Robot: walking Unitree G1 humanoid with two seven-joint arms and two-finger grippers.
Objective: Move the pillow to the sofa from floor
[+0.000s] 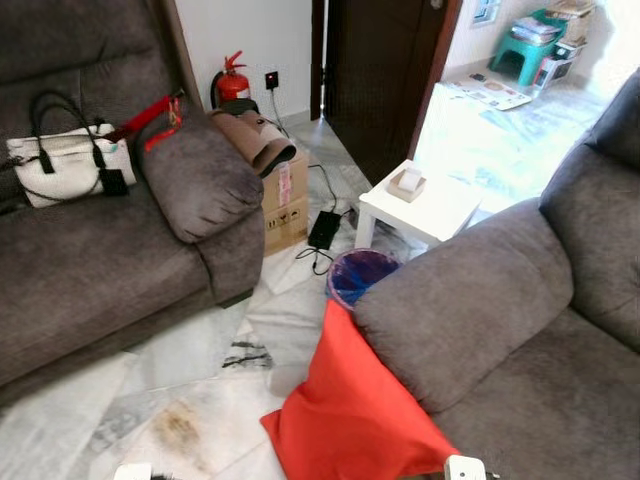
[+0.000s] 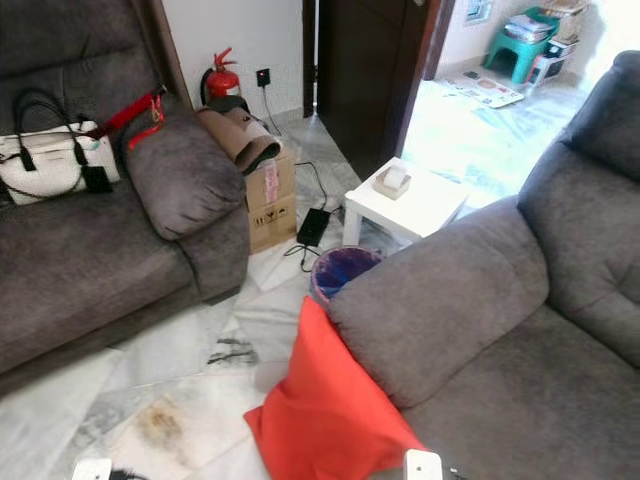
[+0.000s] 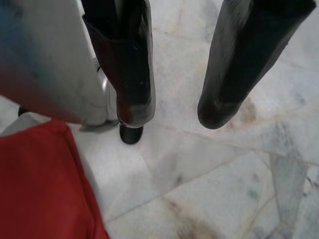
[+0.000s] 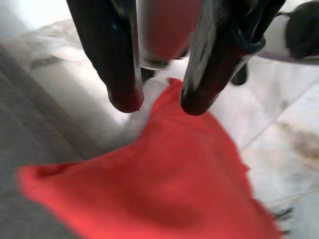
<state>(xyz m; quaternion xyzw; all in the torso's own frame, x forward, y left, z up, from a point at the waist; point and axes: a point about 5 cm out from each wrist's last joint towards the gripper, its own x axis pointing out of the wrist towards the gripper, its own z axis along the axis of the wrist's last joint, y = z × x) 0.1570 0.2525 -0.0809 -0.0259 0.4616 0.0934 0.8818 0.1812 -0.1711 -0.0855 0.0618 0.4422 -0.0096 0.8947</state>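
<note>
Apparently, empty-looking bin [image 1: 358, 274] beside pillow [image 1: 350, 410].

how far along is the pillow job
Nothing looks done: the red pillow is on the floor, leaning against the right sofa. In hand: the right pincer hangs open just above the pillow, not gripping. The left pincer is open over bare floor. Left: grasp, lift, place on sofa.

Daylight pours in from the doorway [image 1: 470, 100] at the upper right, and the tiled floor [image 1: 500, 140] beyond it is washed out to near white. The room nearer the camera is evenly lit, with soft shadows under the sofas. Both head views are fairly sharp, slightly soft at the edges. In the right wrist view, the red pillow [image 4: 164, 184] and the black fingers [image 4: 119, 64] are blurred. The left wrist view is sharper, its near fingers [image 3: 239, 64] out of focus.
</note>
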